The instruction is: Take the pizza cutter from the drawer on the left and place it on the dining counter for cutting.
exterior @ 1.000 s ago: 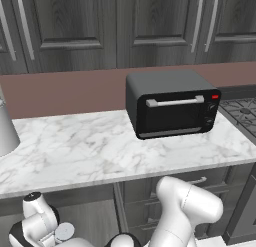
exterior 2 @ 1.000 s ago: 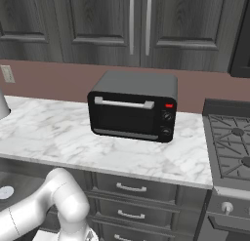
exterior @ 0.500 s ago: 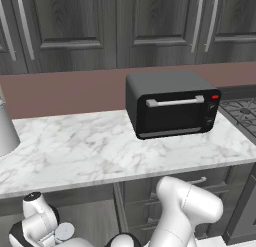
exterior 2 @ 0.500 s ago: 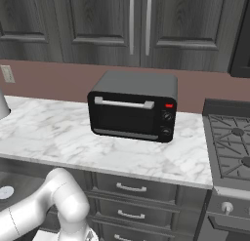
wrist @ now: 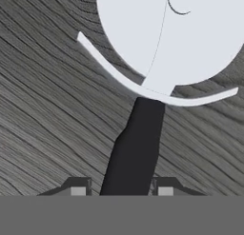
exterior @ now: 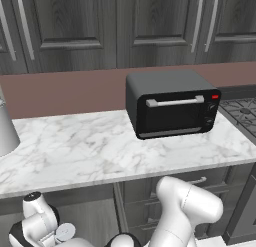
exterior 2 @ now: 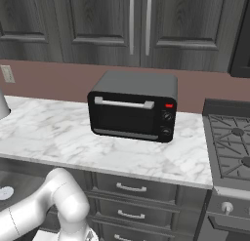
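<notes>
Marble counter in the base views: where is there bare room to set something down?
The marble counter is bare from the grey object at its left edge across to the toaster oven. A narrower bare strip lies between the oven and the stove. The oven's own spot is the crowded part.

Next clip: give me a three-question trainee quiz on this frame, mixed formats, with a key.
1. True or false: in the hand view, the pizza cutter's black handle runs between the two fingertips of the gripper.
2. What surface lies under the cutter? A) marble B) dark grey wood grain C) stove grate
3. Fill in: on the marble counter stands a black ____.

Key: 1 true; 2 B; 3 toaster oven
</notes>
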